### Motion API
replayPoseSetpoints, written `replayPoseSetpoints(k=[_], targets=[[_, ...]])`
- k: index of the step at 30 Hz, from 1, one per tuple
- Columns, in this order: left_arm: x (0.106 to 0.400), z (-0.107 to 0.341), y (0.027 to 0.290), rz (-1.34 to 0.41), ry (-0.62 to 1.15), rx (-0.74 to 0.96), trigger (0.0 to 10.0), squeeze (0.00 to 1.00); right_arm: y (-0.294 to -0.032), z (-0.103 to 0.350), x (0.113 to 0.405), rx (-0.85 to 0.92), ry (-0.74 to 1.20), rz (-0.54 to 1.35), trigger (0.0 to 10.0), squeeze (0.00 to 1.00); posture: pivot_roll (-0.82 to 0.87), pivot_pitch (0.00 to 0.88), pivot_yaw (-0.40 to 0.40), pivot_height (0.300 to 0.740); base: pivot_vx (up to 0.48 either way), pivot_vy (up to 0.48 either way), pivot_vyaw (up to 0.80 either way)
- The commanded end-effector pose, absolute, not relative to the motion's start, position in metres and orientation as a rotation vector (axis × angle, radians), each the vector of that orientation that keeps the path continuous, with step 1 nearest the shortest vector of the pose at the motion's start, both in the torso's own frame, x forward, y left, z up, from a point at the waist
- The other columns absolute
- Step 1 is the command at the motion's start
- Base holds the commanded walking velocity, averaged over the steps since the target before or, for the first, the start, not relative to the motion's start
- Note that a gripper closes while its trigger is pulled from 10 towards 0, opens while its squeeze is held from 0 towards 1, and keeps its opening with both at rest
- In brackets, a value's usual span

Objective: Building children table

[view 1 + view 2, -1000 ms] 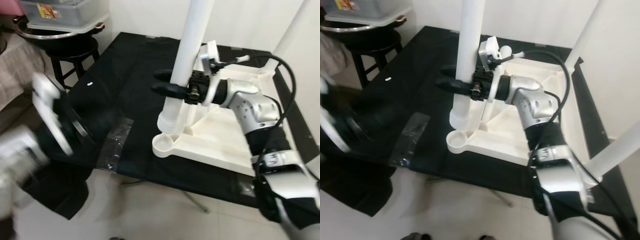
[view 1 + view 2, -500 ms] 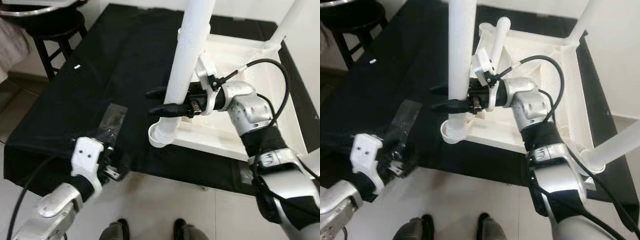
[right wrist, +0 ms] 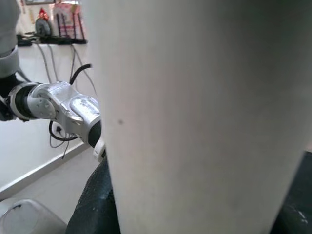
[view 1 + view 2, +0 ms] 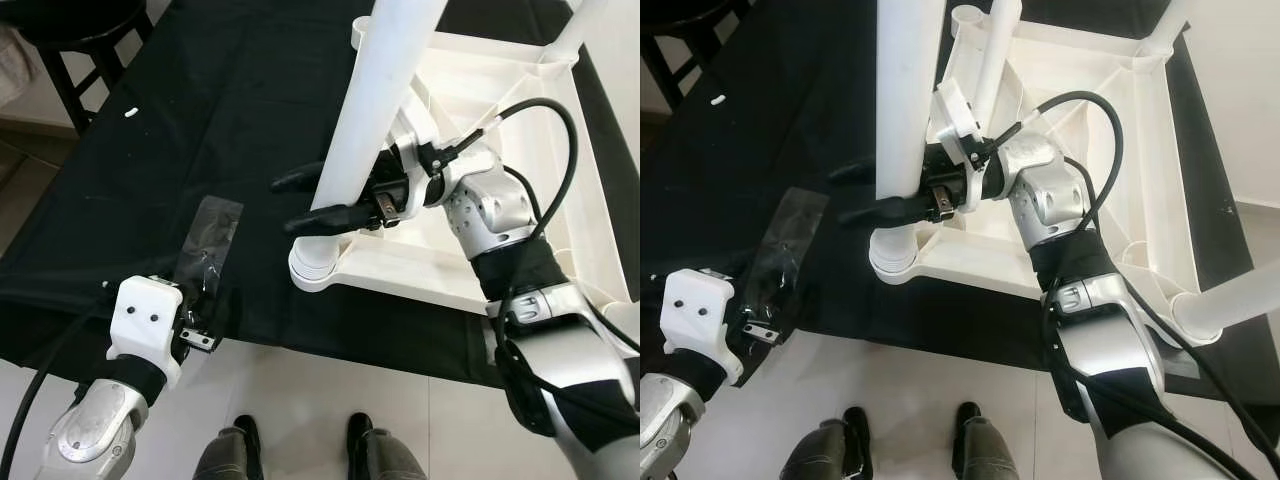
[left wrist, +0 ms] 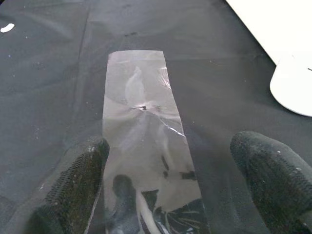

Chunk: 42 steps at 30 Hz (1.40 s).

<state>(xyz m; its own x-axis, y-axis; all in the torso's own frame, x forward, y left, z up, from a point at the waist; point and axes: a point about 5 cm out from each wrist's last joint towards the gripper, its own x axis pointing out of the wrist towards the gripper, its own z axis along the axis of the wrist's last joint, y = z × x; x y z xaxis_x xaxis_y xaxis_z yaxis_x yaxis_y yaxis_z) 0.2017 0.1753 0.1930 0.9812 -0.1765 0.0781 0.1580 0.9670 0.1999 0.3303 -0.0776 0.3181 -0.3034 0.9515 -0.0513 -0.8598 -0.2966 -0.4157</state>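
The white table (image 4: pixel 500 150) lies upside down on a black cloth (image 4: pixel 200 120). One white leg (image 4: pixel 375 110) stands up from the table's near corner, about the middle of what the head sees. Its foot sits in a round socket (image 4: pixel 312 268) at that corner. Another leg (image 4: pixel 1230 300) sticks out at 4 o'clock, and more legs rise at 12 and 1 o'clock.

The right gripper (image 4: pixel 315 200) reaches in from 3 o'clock. Its two black fingers sit on either side of the standing leg, low down, clamped on it. In the right wrist view the leg (image 3: pixel 204 112) is a big white wall right up close.

At 8 o'clock from the leg lies a strip of clear tape, flat on the cloth near its front edge. The left gripper (image 5: pixel 165 195) hangs just over the tape's near end. Its fingers (image 5: pixel 73 185) are spread wide apart with the tape between them.

A dark stool (image 4: pixel 70 50) stands at 10 o'clock. Two shoes (image 4: pixel 300 440) show on the pale floor at 6 o'clock.
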Motion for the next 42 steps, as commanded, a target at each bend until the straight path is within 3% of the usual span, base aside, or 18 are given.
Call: replayPoseSetpoints(k=[1, 8, 17, 26, 36, 42], targets=[[0.196, 0.193, 0.176, -0.149, -0.099, 0.199, 10.0, 0.00, -0.073, 0.310, 0.329, -0.385, -0.314, 1.894, 10.0, 0.00, 0.03, 0.441, -0.059, 0.740, 0.000, 0.000, 0.00], [0.191, 0.192, 0.174, -0.127, -0.117, 0.195, 10.0, 0.00, -0.065, 0.312, 0.325, -0.468, -0.228, 1.959, 10.0, 0.00, 0.02, 0.433, -0.080, 0.740, 0.000, 0.000, 0.00], [0.188, 0.195, 0.170, -0.119, -0.136, 0.191, 10.0, 0.00, -0.055, 0.327, 0.339, -0.311, -0.240, 1.939, 10.0, 0.00, 0.03, 0.438, -0.098, 0.740, 0.000, 0.000, 0.00], [0.187, 0.196, 0.170, -0.117, -0.140, 0.195, 10.0, 0.00, -0.055, 0.319, 0.344, -0.292, -0.241, 1.917, 10.0, 0.00, 0.03, 0.446, -0.095, 0.740, 0.000, 0.000, 0.00], [0.189, 0.195, 0.170, -0.121, -0.142, 0.202, 10.0, 0.00, -0.048, 0.315, 0.345, -0.599, -0.241, 1.894, 10.0, 0.00, 0.02, 0.443, -0.088, 0.740, 0.000, 0.000, 0.00], [0.190, 0.195, 0.170, -0.120, -0.144, 0.202, 10.0, 0.00, -0.042, 0.320, 0.347, -0.634, -0.218, 1.884, 10.0, 0.00, 0.02, 0.441, -0.090, 0.740, 0.000, 0.000, 0.00]])
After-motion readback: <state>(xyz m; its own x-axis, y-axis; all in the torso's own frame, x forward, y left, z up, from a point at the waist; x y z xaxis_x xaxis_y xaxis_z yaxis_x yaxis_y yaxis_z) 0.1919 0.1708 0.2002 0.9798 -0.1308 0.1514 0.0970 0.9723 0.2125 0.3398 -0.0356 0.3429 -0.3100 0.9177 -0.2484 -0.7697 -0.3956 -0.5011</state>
